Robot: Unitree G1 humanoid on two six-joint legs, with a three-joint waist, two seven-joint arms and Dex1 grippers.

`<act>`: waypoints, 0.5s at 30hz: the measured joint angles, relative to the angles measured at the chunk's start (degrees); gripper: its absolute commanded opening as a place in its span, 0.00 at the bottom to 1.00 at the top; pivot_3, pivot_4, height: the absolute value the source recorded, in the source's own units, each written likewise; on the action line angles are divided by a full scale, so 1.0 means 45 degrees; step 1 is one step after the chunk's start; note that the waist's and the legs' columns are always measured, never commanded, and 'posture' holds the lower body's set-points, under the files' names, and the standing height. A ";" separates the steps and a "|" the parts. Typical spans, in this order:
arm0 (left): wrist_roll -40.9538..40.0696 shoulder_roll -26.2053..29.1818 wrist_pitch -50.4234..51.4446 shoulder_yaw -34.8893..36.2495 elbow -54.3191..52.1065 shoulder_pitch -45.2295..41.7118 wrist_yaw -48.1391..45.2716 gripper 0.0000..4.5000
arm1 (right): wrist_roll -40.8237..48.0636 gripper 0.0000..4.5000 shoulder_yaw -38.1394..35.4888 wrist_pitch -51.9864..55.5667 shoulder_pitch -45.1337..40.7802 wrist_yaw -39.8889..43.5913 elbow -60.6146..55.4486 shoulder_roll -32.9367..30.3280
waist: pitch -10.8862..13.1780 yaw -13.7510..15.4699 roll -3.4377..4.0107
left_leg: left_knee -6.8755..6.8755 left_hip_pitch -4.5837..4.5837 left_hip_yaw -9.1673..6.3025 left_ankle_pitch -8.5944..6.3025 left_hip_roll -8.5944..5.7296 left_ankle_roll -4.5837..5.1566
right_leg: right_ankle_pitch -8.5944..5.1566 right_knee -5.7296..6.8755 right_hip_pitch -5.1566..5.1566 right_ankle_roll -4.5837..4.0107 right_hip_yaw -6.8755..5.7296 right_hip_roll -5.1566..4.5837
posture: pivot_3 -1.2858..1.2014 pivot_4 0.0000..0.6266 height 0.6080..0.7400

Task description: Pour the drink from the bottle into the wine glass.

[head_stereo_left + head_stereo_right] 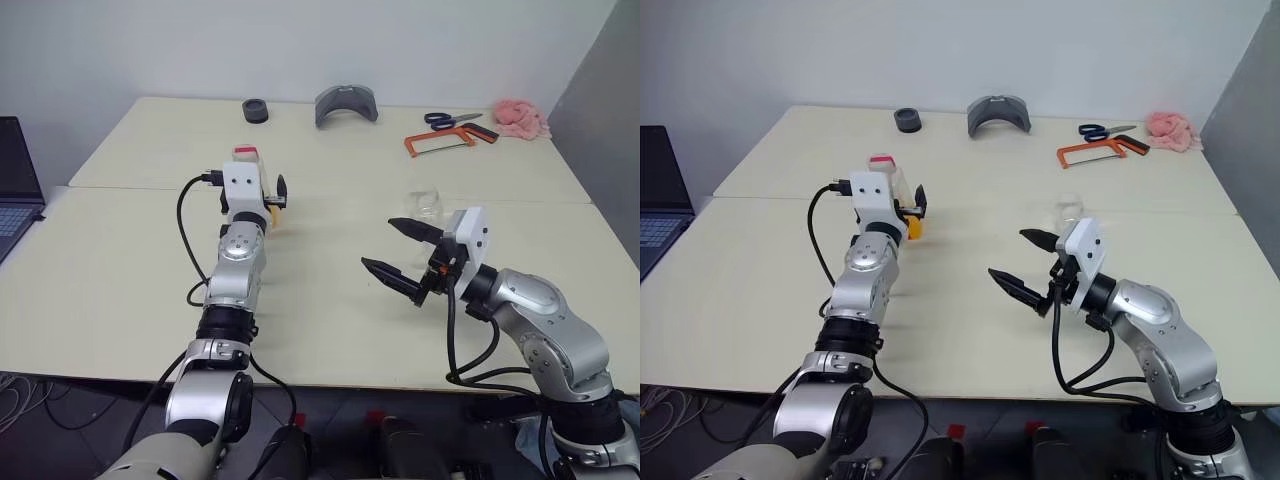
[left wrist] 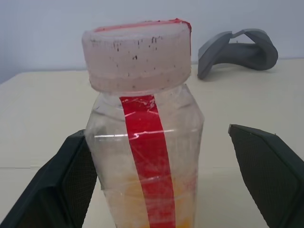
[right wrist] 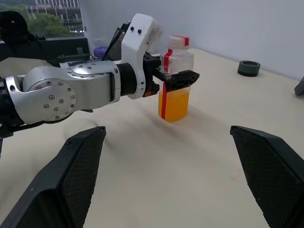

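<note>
The bottle (image 3: pixel 175 71) stands upright on the table, clear and square-sided, with a white cap and a red label strip. The orange drink (image 3: pixel 173 105) fills its lower part. My left gripper (image 2: pixel 155 131) is open and reaches level around the bottle's upper half. One finger (image 2: pixel 71 180) lies close against the bottle's side, and the other finger (image 2: pixel 266 171) stands well clear of it. The wine glass (image 1: pixel 427 204) stands just beyond my right gripper (image 1: pixel 378 243), partly hidden by it. That gripper hovers open and empty above the table, pointing toward the bottle.
Along the table's far edge lie a black ring (image 1: pixel 255 110), a grey curved piece (image 1: pixel 346 103), scissors (image 1: pixel 450 119), an orange hacksaw (image 1: pixel 445 141) and a pink cloth (image 1: pixel 520 118). A laptop (image 1: pixel 15 185) sits off the left side. Bare tabletop (image 1: pixel 330 250) separates the two grippers.
</note>
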 measured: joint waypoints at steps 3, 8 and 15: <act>0.0006 0.0184 -0.0010 0.0007 0.0405 -0.0345 0.0071 0.99 | -0.0001 1.00 0.0001 0.0006 -0.0183 0.0029 0.0025 -0.0007 | 0.0000 -0.0001 -0.0001 | 0.0000 -0.0002 0.0001 0.0000 -0.0001 0.0000 | 0.0000 -0.0001 -0.0003 0.0000 -0.0002 0.0001 | 0.52 0.24 1.00; -0.0022 0.0373 -0.0022 0.0022 0.0877 -0.0744 -0.0041 0.99 | -0.0018 1.00 0.0023 0.0016 -0.0251 0.0033 0.0119 -0.0008 | 0.0000 0.0001 0.0000 | 0.0000 -0.0006 0.0002 0.0003 -0.0001 -0.0005 | 0.0000 -0.0001 -0.0004 0.0000 -0.0001 -0.0004 | 0.52 0.24 1.00; -0.0053 0.0648 -0.0026 0.0022 0.1371 -0.0928 -0.0420 0.99 | -0.0018 1.00 0.0099 0.0026 -0.0302 0.0009 0.0120 -0.0003 | 0.0000 -0.0004 -0.0001 | 0.0000 -0.0009 -0.0002 0.0004 0.0000 -0.0007 | 0.0000 -0.0001 -0.0007 0.0000 -0.0003 -0.0004 | 0.52 0.24 1.00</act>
